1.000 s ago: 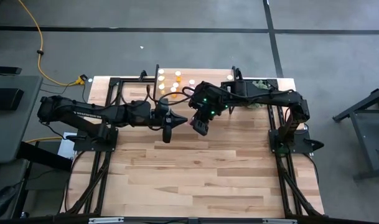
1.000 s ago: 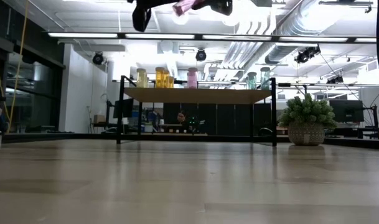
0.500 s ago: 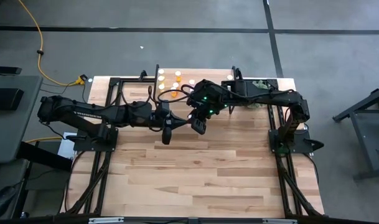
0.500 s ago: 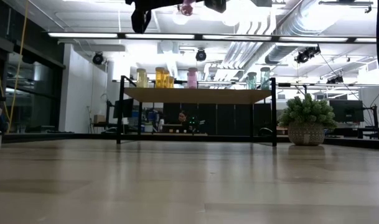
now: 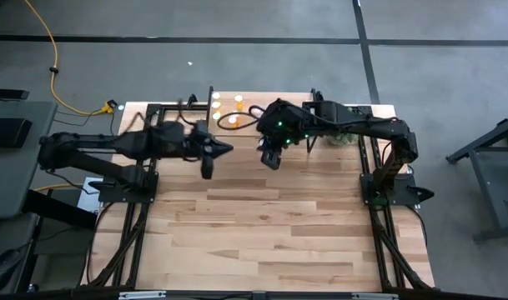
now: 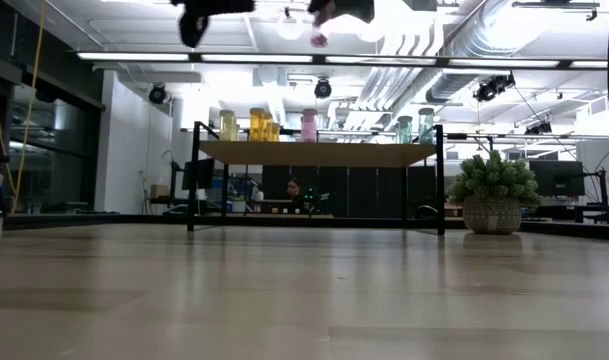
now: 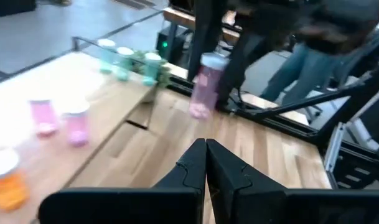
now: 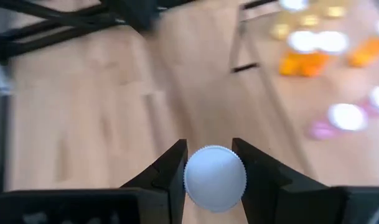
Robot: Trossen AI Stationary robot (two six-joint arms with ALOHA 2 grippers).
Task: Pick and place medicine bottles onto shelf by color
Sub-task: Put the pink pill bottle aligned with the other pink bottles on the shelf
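Observation:
A pink medicine bottle (image 7: 203, 87) with a white cap (image 8: 215, 178) hangs high over the table, in front of the shelf. My right gripper (image 5: 272, 158) is shut on it. The shelf (image 6: 314, 153) stands at the table's far edge on thin black legs. It bears yellow, orange (image 5: 255, 108), pink (image 7: 77, 126) and teal (image 7: 123, 57) bottles standing on their bases. My left gripper (image 7: 206, 155) is shut with nothing in it. It hovers left of the right gripper, with its arm (image 5: 137, 146) reaching in from the table's left. My right gripper pinches the pink bottle's upper end, at the white cap (image 8: 215, 178), between its two fingers (image 8: 170, 174), one on each side. The fingers slant down from above. The bottle hangs below them, near upright with its cap up, clear of the table and the shelf.
A fuzzy green plant in a woven pot (image 6: 494, 190) stands right of the shelf. Black frame rails (image 5: 128, 217) run along both sides of the table. The wood tabletop (image 5: 270, 233) stretches toward the near edge.
My left gripper has drawn back toward the table's left edge, staying shut. My right gripper has turned and shifted a little toward the shelf. The pink bottle has swung from a slanted lie to hanging near upright.

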